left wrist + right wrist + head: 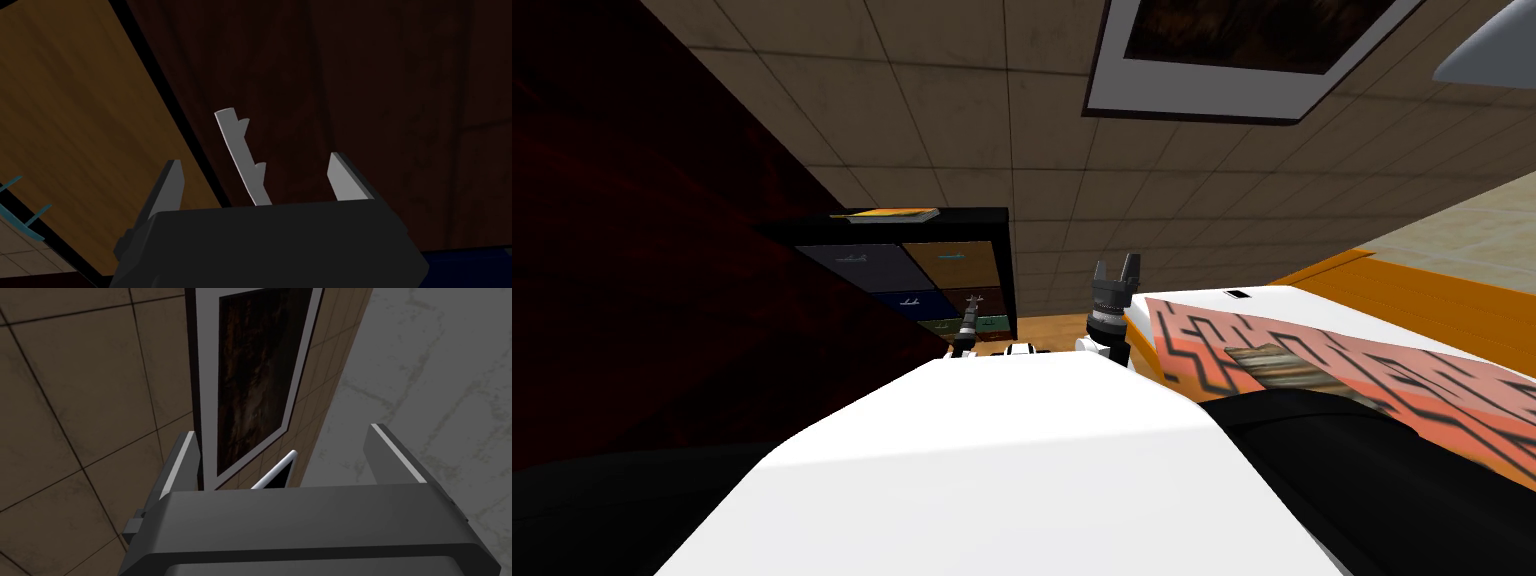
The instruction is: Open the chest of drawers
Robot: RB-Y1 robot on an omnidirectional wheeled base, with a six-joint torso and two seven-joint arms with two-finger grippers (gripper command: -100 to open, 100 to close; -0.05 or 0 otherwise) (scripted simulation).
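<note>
The chest of drawers [982, 216] has a black frame and fronts of different colours, and stands ahead to the left against a tiled wall. My left gripper [971, 318] reaches to its dark brown drawer [980, 299]. In the left wrist view that gripper [257, 172] is open, and the drawer's thin grey handle [242, 155] runs up between the two fingers without either one touching it. Beside it lies a lighter brown drawer [75, 125] with a teal handle [20, 207]. My right gripper [1118, 268] is raised to the right of the chest and is open [295, 453] with nothing in it.
A flat yellow book [887, 214] lies on top of the chest. A bed with an orange and black patterned cover [1312, 350] stands close on the right. A dark red surface [662, 300] rises along the left. A strip of wooden floor [1052, 325] shows between chest and bed.
</note>
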